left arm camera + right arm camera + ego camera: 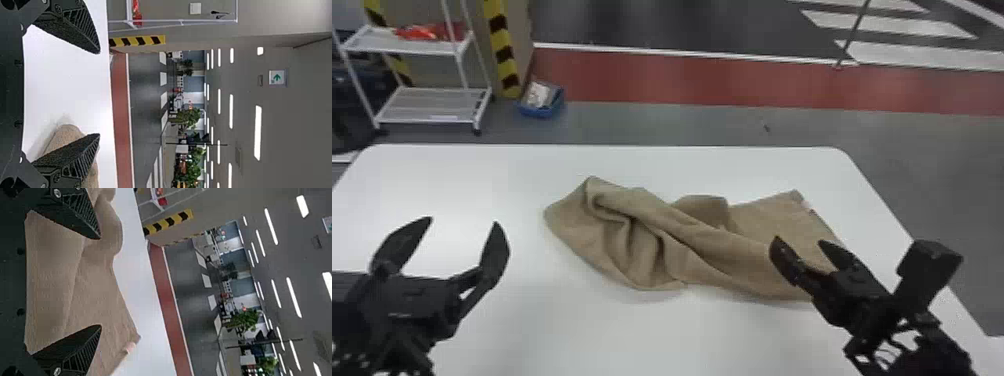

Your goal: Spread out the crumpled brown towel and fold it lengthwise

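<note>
The brown towel [652, 235] lies crumpled across the middle and right of the white table, its left part bunched in folds and its right part flatter. My left gripper [464, 225] is open to the left of the towel, with nothing between its fingers. Over the towel's right part is my right gripper [799, 242], also open. In the left wrist view, the left gripper [98, 94] has the towel's rounded end [66, 137] behind one finger. In the right wrist view, the towel [94, 282] spreads beyond the right gripper [101, 282], a small pale tag at one edge.
The white table [482, 175] has rounded far corners. Beyond it on the floor stand a white shelf rack [427, 105] and a blue bin [542, 102], at the back left. A yellow-and-black striped post [504, 55] rises beside the rack.
</note>
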Robot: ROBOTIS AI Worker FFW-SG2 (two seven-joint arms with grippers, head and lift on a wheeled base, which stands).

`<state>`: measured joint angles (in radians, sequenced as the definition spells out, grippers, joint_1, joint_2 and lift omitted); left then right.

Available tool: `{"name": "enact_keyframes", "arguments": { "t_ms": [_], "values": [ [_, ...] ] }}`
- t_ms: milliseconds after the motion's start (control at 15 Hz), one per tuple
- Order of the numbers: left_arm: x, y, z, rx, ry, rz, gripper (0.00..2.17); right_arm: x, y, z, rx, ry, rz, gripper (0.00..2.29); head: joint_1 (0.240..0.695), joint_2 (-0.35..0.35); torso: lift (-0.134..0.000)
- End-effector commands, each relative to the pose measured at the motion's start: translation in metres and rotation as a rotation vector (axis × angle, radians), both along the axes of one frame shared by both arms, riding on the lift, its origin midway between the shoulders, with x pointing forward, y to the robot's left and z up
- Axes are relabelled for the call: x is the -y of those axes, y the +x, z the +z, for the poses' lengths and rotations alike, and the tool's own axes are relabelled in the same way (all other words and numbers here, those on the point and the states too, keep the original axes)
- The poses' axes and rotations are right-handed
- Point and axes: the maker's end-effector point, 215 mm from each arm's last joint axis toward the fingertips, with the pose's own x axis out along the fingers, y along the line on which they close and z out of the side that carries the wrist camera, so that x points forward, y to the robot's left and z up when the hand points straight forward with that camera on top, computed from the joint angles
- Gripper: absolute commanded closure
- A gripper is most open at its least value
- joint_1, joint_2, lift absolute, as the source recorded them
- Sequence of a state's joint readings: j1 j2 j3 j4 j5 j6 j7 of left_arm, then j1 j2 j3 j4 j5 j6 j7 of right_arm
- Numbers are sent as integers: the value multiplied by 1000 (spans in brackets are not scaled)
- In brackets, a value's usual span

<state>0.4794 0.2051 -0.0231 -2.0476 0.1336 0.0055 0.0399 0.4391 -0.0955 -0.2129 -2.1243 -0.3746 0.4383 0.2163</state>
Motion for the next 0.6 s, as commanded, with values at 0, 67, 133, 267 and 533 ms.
{"name": "enact_keyframes", "arguments": {
  "t_ms": [0,67,133,267,533],
  "values": [
    [1,1,0,1,-1,-1,137,-77,4,-6,14,-34,118,66,695,-64,-128],
    [1,1,1,2,-2,-3,137,-108,5,-9,16,-38,163,70,695,-28,-128],
    [2,1,1,2,-3,-4,137,-131,6,-9,21,-34,197,83,695,1,-128],
    [2,2,0,2,-2,-3,137,-178,11,-1,68,-47,266,93,695,86,-128],
    [3,1,-2,-2,-3,-5,137,-249,20,-3,99,-117,354,191,695,196,-128]
  ]
}}
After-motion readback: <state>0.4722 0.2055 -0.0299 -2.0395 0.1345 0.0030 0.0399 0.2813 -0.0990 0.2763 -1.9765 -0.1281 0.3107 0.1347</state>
